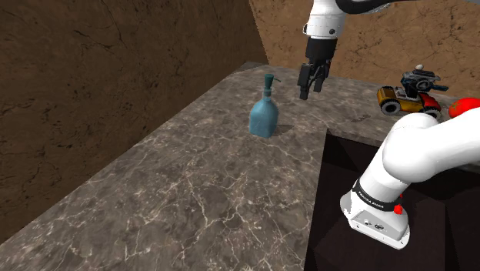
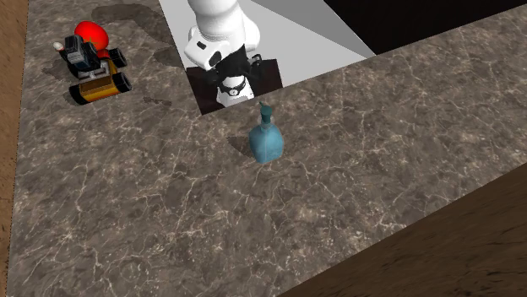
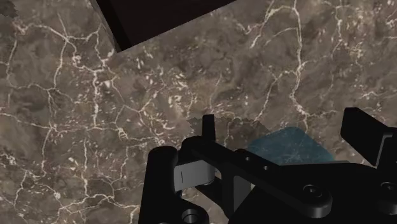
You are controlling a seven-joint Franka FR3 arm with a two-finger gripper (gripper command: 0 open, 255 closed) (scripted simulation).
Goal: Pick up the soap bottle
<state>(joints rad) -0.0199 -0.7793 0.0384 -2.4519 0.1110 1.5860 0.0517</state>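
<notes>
The soap bottle (image 1: 264,117) is a teal pump bottle standing upright on the dark marble counter (image 1: 192,192). My black gripper (image 1: 310,87) hangs in the air above the counter, to the shoulder view's right of the bottle and higher than its pump, touching nothing. In the wrist view the gripper (image 3: 282,122) is open, and its fingers stand wide apart with the teal bottle (image 3: 289,149) showing below, between them. From the second exterior view the bottle (image 2: 267,142) stands just in front of the gripper (image 2: 234,84).
A yellow and black wheeled toy robot (image 1: 408,94) and a red object (image 1: 461,106) sit on the counter behind the arm. The dark stand box (image 1: 346,162) borders the counter. Brown walls (image 1: 115,69) rise along the counter's far side.
</notes>
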